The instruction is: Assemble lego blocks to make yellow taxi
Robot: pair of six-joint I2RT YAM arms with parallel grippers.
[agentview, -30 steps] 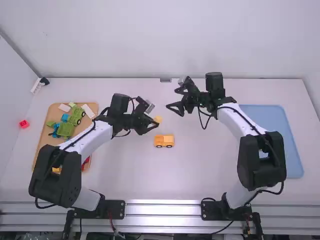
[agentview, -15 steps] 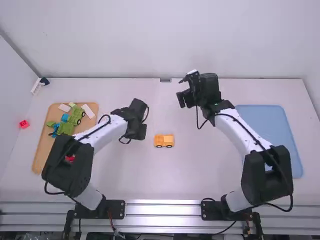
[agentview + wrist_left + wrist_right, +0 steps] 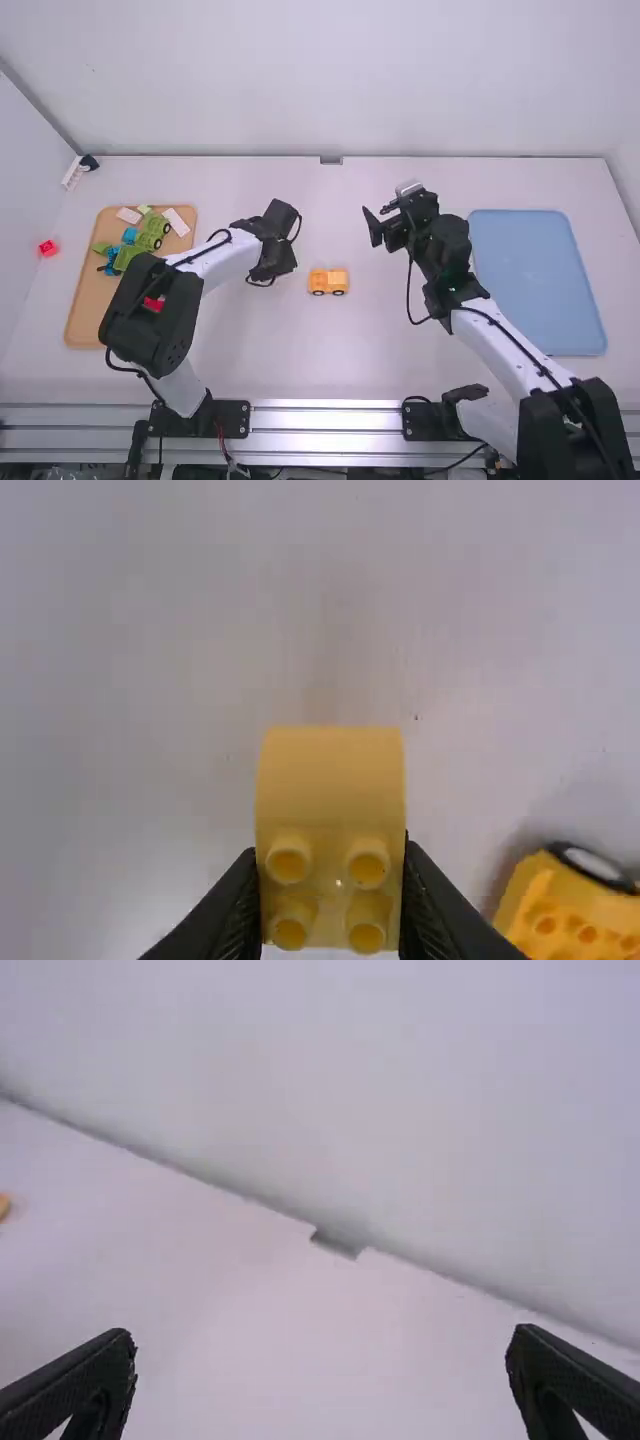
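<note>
1. A red block (image 3: 48, 248) lay on the tabletop (image 3: 350, 360) at the far left, just beside a tan tray (image 3: 88, 310) and apart from it.
2. On the tan tray sat a green wheeled piece (image 3: 152, 231), with a green block (image 3: 126, 257) nearer the arms' bases. Small blue bricks (image 3: 130, 235) lay among the green ones, and two pale flat pieces (image 3: 177, 222) lay toward the tray's far end. Something red (image 3: 154, 304) showed past the left arm.
3. The left tool (image 3: 272, 265) was over the tabletop between the tan tray and the yellow wheeled car base (image 3: 328, 282). In the left wrist view, its two fingers (image 3: 235, 905) were closed on a yellow curved brick (image 3: 330, 790), with four round studs showing.
4. The yellow wheeled car base stood upright on its wheels, near the middle of the tabletop and apart from the held brick. The left wrist view showed studs on its top.
5. The right tool (image 3: 375, 226) was farther back and to the right of the car base. Its fingers (image 3: 80, 1385) stood wide open, with nothing between them.
6. A blue tray (image 3: 540, 285) lay flat at the far right.
</note>
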